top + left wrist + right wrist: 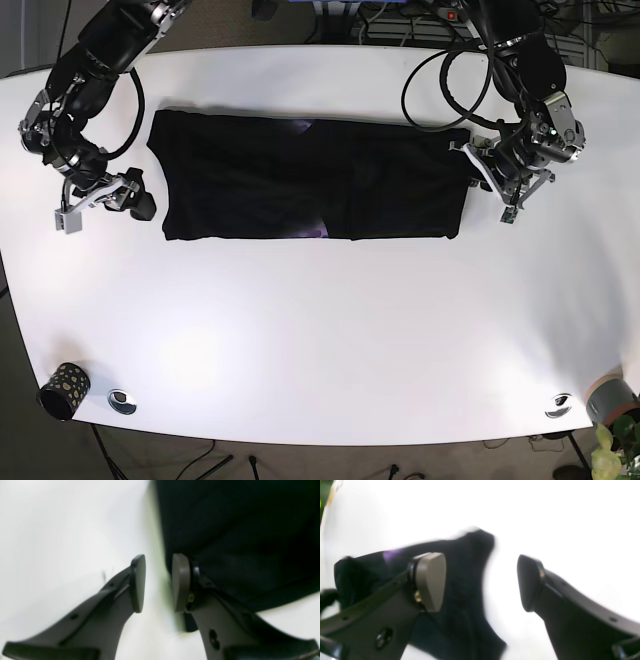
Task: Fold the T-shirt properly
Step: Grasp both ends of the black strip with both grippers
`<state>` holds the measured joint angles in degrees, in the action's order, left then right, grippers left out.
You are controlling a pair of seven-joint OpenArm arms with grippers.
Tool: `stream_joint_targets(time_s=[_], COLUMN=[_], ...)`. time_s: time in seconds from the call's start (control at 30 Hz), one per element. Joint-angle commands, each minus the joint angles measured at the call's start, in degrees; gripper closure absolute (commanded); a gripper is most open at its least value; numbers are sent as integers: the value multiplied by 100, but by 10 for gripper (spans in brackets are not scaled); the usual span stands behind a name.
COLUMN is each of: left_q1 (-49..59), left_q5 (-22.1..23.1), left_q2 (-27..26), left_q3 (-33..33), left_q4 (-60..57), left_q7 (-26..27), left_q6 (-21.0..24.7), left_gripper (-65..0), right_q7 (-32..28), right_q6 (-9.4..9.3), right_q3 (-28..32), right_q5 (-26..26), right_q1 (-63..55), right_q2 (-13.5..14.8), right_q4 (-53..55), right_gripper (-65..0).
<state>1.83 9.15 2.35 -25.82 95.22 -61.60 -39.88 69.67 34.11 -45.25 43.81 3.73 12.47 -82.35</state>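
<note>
A black T-shirt lies flat on the white table as a wide folded band, set toward the far half of the table and running side to side. In the base view the right arm reaches down along that view's left side, bent at the elbow, and its right pincer hangs low just off the shirt's end there, apart from the cloth. The right wrist view shows its jaws standing wide apart with nothing between them; one pale pad sits above the dark fabric, the other above bare table. The left arm comes down at the opposite end, cables looping beside it, and the left pincer sits right at the shirt's edge. In the left wrist view its jaws are parted by a narrow gap over bare table, holding nothing, with one pad against the shirt's edge.
</note>
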Motion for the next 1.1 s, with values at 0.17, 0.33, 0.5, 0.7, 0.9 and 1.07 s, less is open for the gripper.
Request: stream_joint_targets(time_s=[0.17, 0.33, 0.5, 0.7, 0.9, 1.07], left_q1=[-275, -354, -354, -354, -354, -345], left_q5=[162, 162, 162, 153, 127, 127], left_q2=[7, 7, 7, 7, 16, 33], left_q3=[20, 20, 20, 20, 46, 327], left_q4=[-586, -665, -665, -665, -718, -726], left_q7=[152, 266, 266, 248, 248, 231], left_q6=[-12, -12, -12, -12, -12, -12], left_gripper=[-158, -158, -158, -158, -158, -158], right_q7=[-88, -88, -88, -114, -123, -123], right_q6=[57, 57, 49, 49, 22, 13], right_q3=[-24, 90, 345, 627, 987, 987], right_q5=[766, 766, 757, 757, 757, 757], right_q1=[-87, -272, -430, -518, -500, -403], right_q2=[454, 305, 234, 41, -82, -223], right_q4=[705, 705, 705, 687, 670, 670], right_gripper=[-430, -430, -430, -430, -430, -430])
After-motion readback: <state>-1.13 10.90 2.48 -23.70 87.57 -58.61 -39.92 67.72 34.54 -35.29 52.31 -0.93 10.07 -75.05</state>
